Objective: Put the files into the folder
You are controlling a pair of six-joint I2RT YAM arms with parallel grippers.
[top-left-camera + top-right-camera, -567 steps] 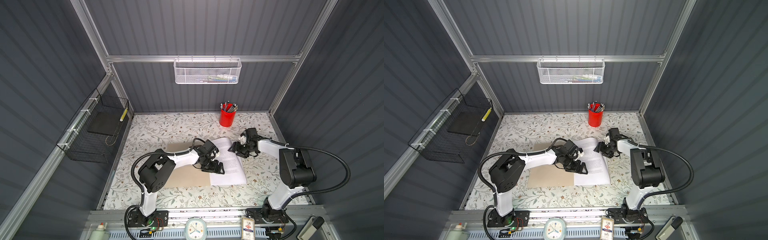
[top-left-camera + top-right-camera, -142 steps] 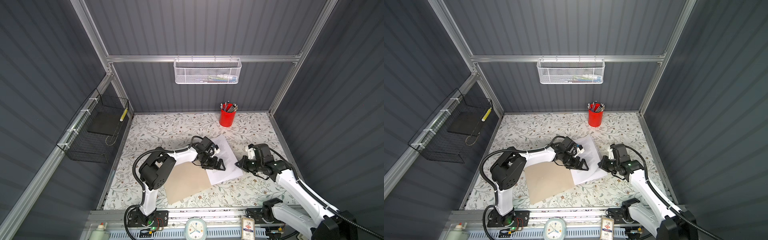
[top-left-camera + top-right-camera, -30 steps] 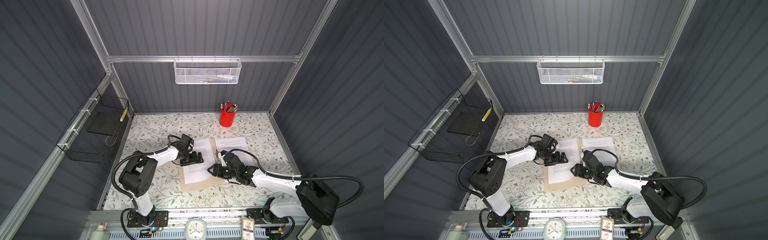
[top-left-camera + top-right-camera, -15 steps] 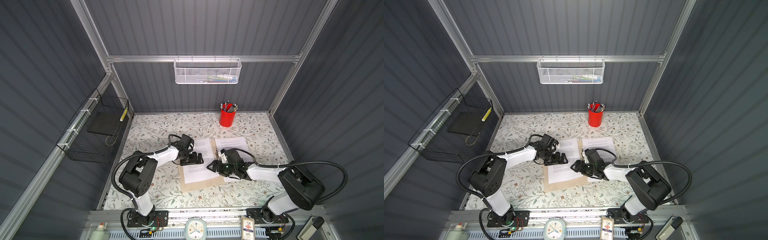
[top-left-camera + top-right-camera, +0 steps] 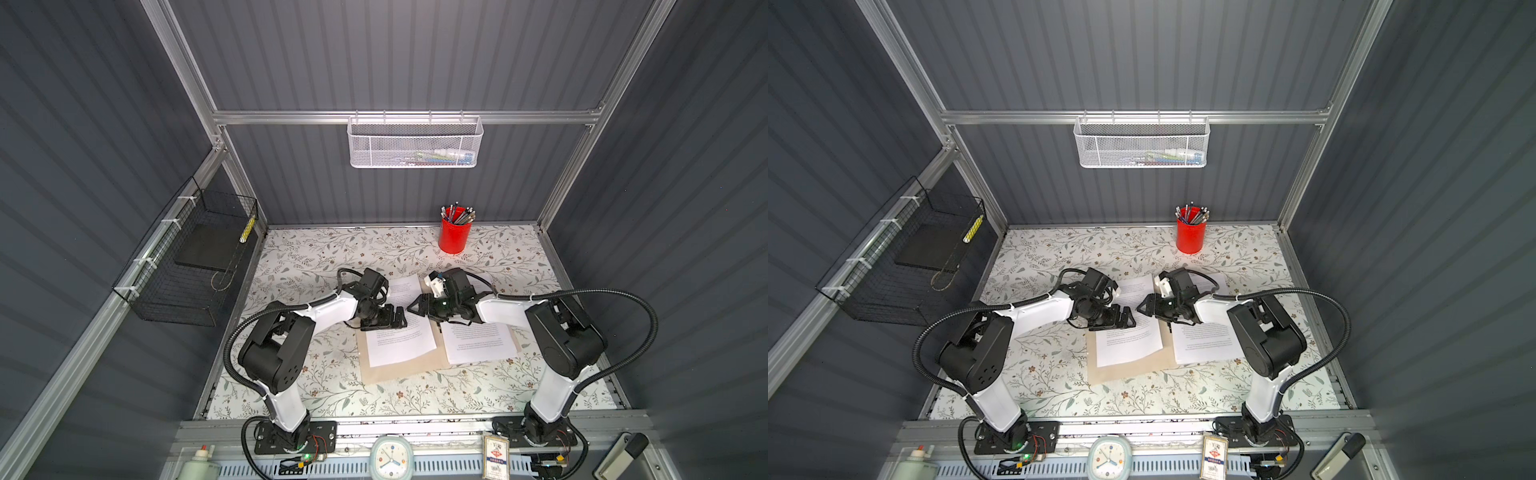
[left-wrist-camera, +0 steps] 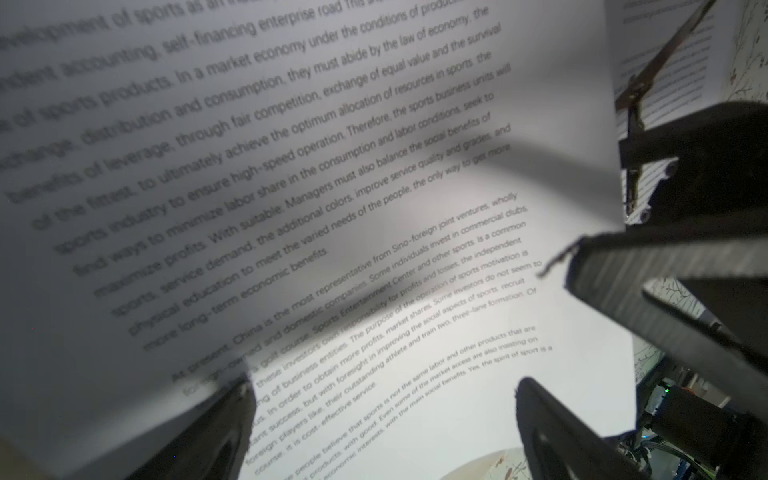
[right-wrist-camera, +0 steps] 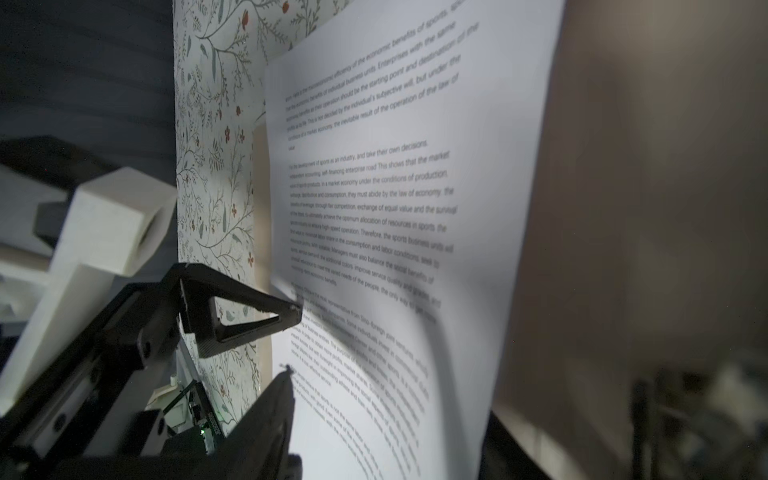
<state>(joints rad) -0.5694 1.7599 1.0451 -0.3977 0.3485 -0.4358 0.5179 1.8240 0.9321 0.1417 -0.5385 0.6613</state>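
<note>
Looking down in both top views, you see the folder (image 5: 399,371) (image 5: 1125,372) lying open at the middle of the tabletop (image 5: 316,257), with the files (image 5: 401,343) (image 5: 1128,343) spread one sheet to each flap. Only the wrist views let you read the print. The left one gives "In a market economy under the conditions of" and "Sino-foreign joint ventures", and it also catches the metal clip (image 6: 636,95) along the spine. The right one gives "take their own decisions".

Your left gripper (image 5: 395,320) (image 6: 384,386) hangs over the middle of a sheet, jaws spread wide and grasping nothing. Your right gripper (image 5: 415,308) (image 7: 292,340) sits by the spine with its jaws partly apart and its tips at a sheet's edge.

The tabletop is floral-printed. A red pen cup (image 5: 455,237) stands near its far edge, with grey ribbed walls around.
</note>
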